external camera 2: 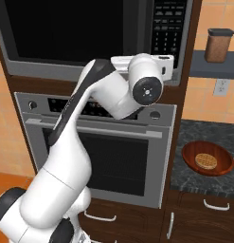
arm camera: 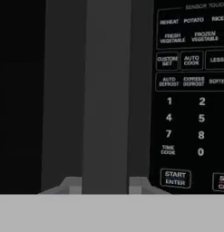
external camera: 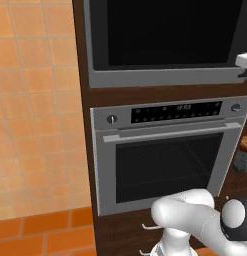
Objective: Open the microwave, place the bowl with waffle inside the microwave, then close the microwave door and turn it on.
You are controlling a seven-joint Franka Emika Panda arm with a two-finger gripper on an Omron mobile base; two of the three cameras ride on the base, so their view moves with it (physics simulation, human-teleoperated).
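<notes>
The microwave (external camera: 165, 75) sits built in above the oven, its black glass door (external camera 2: 66, 28) closed. In the hand view the dark vertical handle (arm camera: 106, 90) runs straight up the middle, and my gripper (arm camera: 106, 186) is shut on it, with a fingertip (arm camera: 72, 185) showing on each side of the bar. My white hand (external camera 2: 163, 64) presses against the door's right side, next to the keypad (arm camera: 190, 90). The reddish-brown bowl (external camera 2: 222, 163) with a waffle (external camera 2: 205, 161) rests on the dark counter to the right, apart from the arm.
A silver oven (external camera 2: 113, 161) with a horizontal bar handle stands directly under the microwave. The speckled counter (external camera 2: 203, 133) lies to the right over drawers. A brown jar (external camera 2: 218, 45) stands on a shelf above it. My arm crosses in front of the oven.
</notes>
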